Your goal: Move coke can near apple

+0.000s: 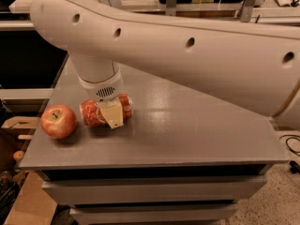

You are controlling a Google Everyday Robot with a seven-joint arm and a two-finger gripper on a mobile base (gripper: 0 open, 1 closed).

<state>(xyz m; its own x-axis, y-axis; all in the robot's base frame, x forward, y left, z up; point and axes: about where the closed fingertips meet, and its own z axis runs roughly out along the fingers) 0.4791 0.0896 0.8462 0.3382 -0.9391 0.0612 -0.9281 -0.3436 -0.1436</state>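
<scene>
The red coke can [92,113] lies on its side on the grey table [187,125], at its front left. The red-and-yellow apple [58,121] stands just left of it, a small gap apart. My gripper [111,112] comes straight down onto the can's middle. Its cream near finger [113,116] lies against the can's front side, and the far finger is hidden behind the can. The jaws are opening around the can, which rests on the table top.
My thick white arm [187,46] spans the view above the table's back. The table's front edge [154,162] is close to the can and apple. Brown cardboard [28,205] lies on the floor at the lower left.
</scene>
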